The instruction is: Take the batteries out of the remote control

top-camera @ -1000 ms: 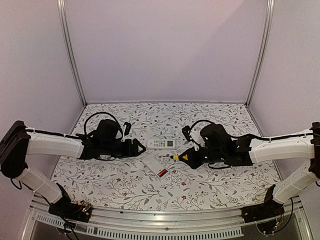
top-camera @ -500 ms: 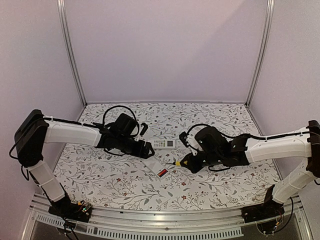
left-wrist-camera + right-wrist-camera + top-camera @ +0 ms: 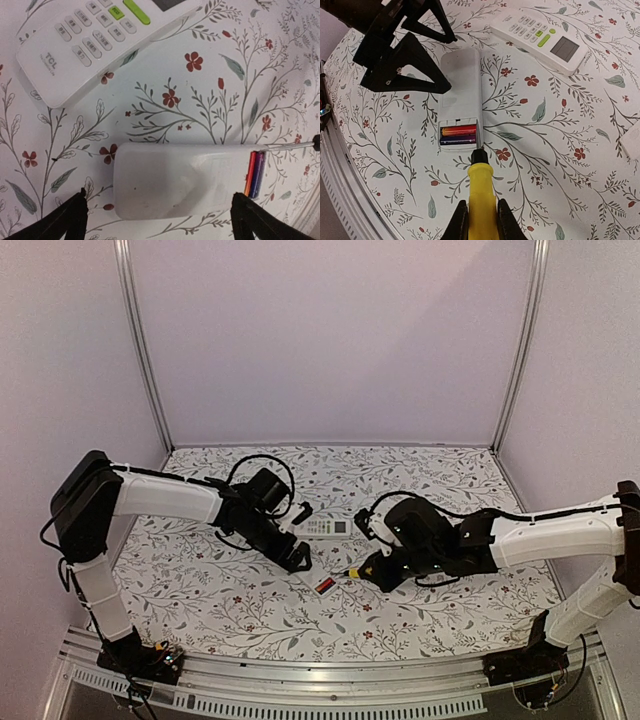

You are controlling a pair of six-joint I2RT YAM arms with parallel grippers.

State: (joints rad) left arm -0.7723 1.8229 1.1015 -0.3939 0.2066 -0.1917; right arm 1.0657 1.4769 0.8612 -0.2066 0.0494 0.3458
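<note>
A white remote (image 3: 460,85) lies face down with its battery bay open. One red-orange battery (image 3: 458,131) and one dark battery (image 3: 457,141) lie side by side in the bay; they also show in the left wrist view (image 3: 254,174) and top view (image 3: 325,586). My left gripper (image 3: 160,222) is open, its fingertips (image 3: 75,220) straddling the remote's body (image 3: 185,180) lengthwise. My right gripper (image 3: 480,222) is shut on the yellow-handled screwdriver (image 3: 481,192), whose tip sits at the bay's right near corner. In the top view both grippers, left (image 3: 297,558) and right (image 3: 375,568), flank the remote (image 3: 312,575).
A second white remote (image 3: 325,527) lies face up, buttons showing, just behind the first; it also shows in the left wrist view (image 3: 85,45) and right wrist view (image 3: 540,37). A flat white piece (image 3: 632,140) lies at the right edge. The table has a floral cloth.
My left arm has swung right and forward, bringing its open gripper over the face-down remote. My right gripper has moved the screwdriver slightly closer to the battery bay.
</note>
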